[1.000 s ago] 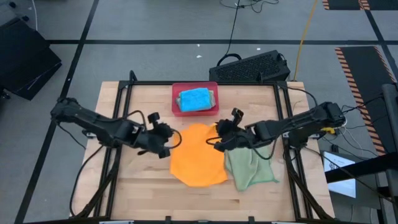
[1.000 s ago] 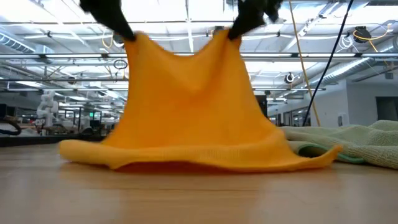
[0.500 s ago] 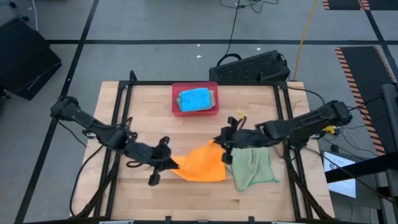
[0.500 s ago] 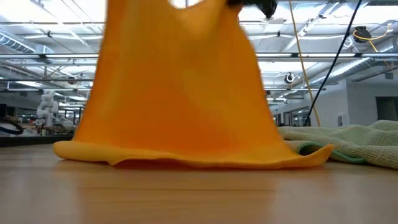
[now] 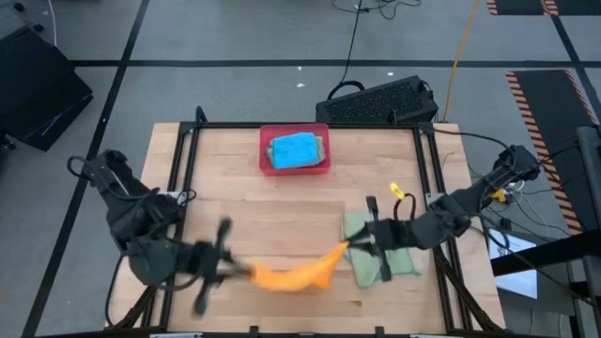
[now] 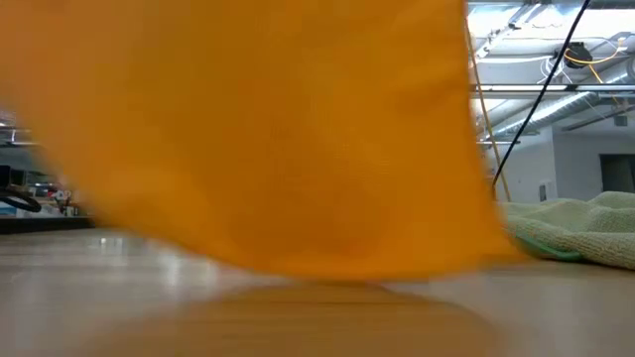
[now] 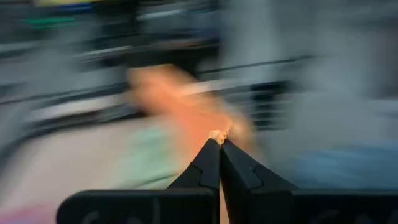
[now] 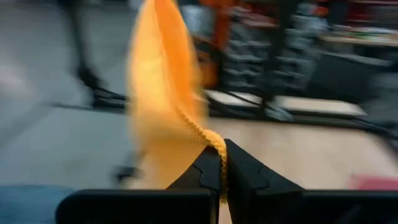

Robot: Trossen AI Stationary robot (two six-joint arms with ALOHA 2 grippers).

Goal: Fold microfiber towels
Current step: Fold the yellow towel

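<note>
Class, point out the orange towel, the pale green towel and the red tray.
orange towel (image 5: pixel 291 275), high view, middle of the hanging cloth.
pale green towel (image 5: pixel 399 263), high view, its right part.
red tray (image 5: pixel 293 130), high view, far rim.

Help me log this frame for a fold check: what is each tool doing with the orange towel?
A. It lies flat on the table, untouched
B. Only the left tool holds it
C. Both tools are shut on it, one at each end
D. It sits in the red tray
C: in the high view the orange towel is stretched between the left tool and the right tool, and each wrist view shows shut fingers pinching orange cloth.
</note>
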